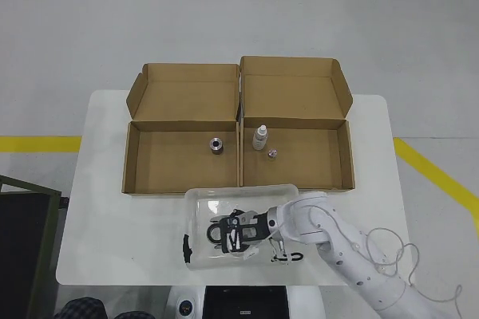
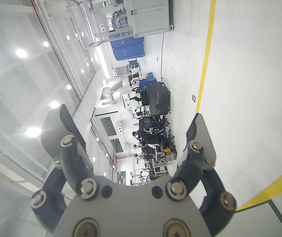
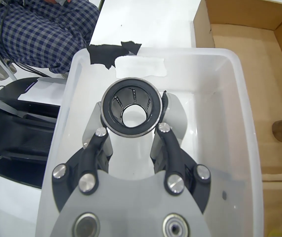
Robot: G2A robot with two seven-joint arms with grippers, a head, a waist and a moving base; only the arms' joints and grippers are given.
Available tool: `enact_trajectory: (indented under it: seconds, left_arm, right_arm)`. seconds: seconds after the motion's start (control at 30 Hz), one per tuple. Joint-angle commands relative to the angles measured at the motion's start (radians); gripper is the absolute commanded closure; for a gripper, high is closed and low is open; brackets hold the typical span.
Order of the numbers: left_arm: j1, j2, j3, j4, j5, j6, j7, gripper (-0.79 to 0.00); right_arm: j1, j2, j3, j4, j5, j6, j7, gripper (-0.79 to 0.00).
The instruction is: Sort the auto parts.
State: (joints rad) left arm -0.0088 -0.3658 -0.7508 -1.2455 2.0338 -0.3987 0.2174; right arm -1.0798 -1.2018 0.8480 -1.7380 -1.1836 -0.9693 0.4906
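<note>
Status: sort is partway, by my read. The left cardboard box (image 1: 148, 171) has one short metal sleeve (image 1: 215, 145) in it. The right cardboard box (image 1: 323, 163) has a small white bottle (image 1: 260, 137) with a tiny pinkish part (image 1: 273, 151) just beside it. Both boxes sit at the far side of the worktop (image 1: 104, 199), and the clear plastic bin (image 1: 243, 191) is in front of them.

Your right claw (image 3: 132, 114) is down inside the bin, jaws narrowed onto a linear ball bearing (image 3: 131, 83). The pads clamp its outer shell on both sides, and the bore faces the bin's end wall with the black tape (image 3: 111, 54). The bearing is lifted off the bin floor.

What's left: this bearing needs a box. It looks like the same family as the sleeve, so I'd guess the left one. The bin floor ahead of the claw shows nothing else. There's a small dark shape (image 1: 291, 257) by the arm at the bin's near edge — possibly another part, possibly a cable, the view is too poor to say.

Your left claw (image 2: 131, 114) is spread wide and holds nothing. It points out at the room, well away from the parts.
</note>
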Motion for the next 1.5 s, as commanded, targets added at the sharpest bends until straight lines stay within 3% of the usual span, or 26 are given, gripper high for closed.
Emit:
enact_trajectory:
  seconds: [0.0,0.7,1.47]
  left_arm:
    - [0.000,0.000,0.000,0.000,0.000,0.000,0.000,-0.785]
    - [0.000,0.000,0.000,0.000,0.000,0.000,0.000,-0.785]
    - [0.000,0.000,0.000,0.000,0.000,0.000,0.000,-0.785]
  right_arm:
    - [-0.004,0.005,0.016,-0.008,0.011,-0.002,-0.008,0.000]
    - [-0.072,0.055,0.197,-0.100,0.139,-0.007,-0.091,0.000]
    - [-0.090,0.073,0.263,-0.132,0.202,0.040,-0.221,0.000]
